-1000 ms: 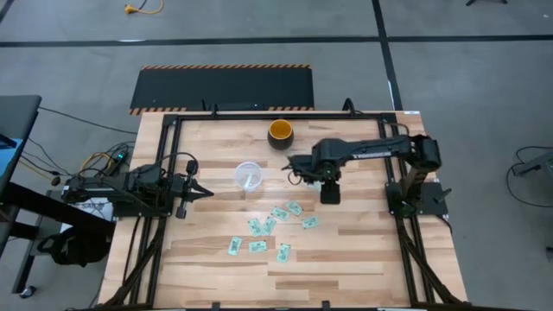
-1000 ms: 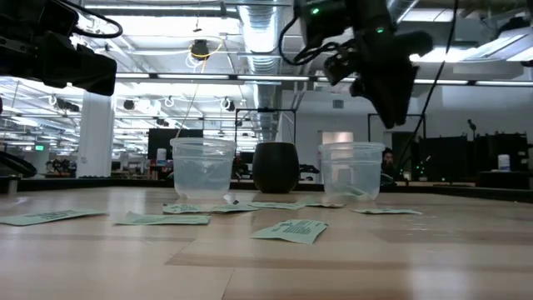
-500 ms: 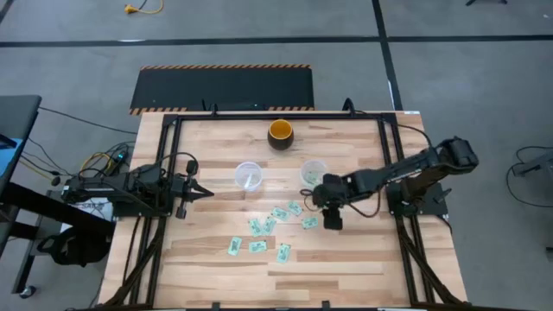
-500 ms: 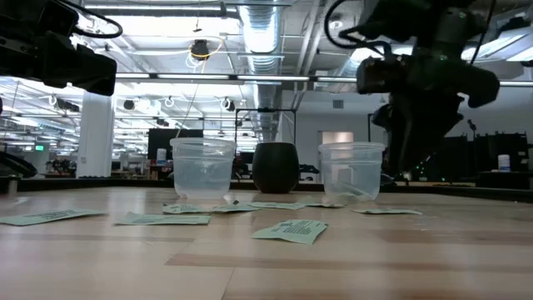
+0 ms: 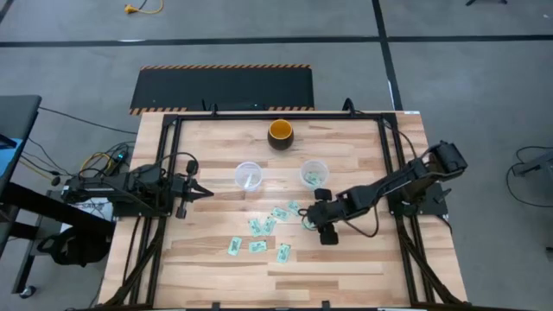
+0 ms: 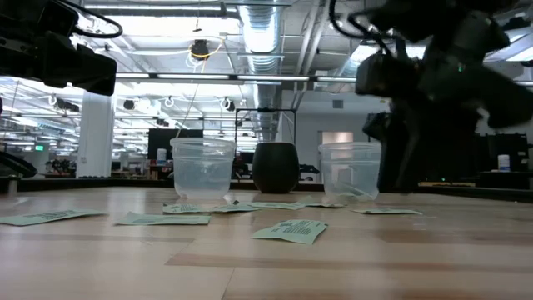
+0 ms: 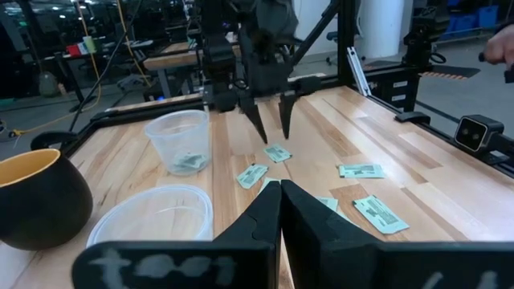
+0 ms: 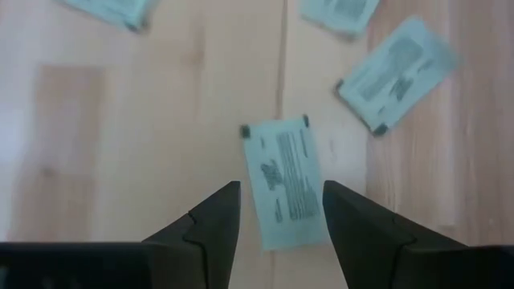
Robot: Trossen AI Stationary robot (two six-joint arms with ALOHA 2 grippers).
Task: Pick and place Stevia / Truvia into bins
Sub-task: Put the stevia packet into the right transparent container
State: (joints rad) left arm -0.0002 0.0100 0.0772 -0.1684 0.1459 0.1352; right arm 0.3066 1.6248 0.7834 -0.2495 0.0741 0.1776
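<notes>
Several light green Stevia sachets [image 5: 269, 225] lie flat on the wooden table, near its middle. My right gripper [image 8: 281, 189] hangs open just above one sachet [image 8: 285, 183], pointing steeply down, a finger on either side of it and clear of it. From the left wrist view that gripper [image 7: 274, 135] shows over the same sachet [image 7: 278, 152]. Two clear cups stand farther back: the left bin [image 5: 248, 175] and the right bin [image 5: 314, 174], which holds a sachet [image 7: 186, 163]. My left gripper [image 7: 279, 197] rests shut at the table's left side.
A dark bowl with an orange inside [image 5: 280, 132] stands behind the cups, near the far edge. Black frame rails [image 5: 168, 173] run along the table's left and right sides. Bare wood lies toward the near edge [image 5: 346, 268].
My right gripper has come from above the right cup toward the table's near edge and down, turning while pointing downward all along. It has stayed open and now hangs over a sachet. The right cup, hidden under it before, now shows.
</notes>
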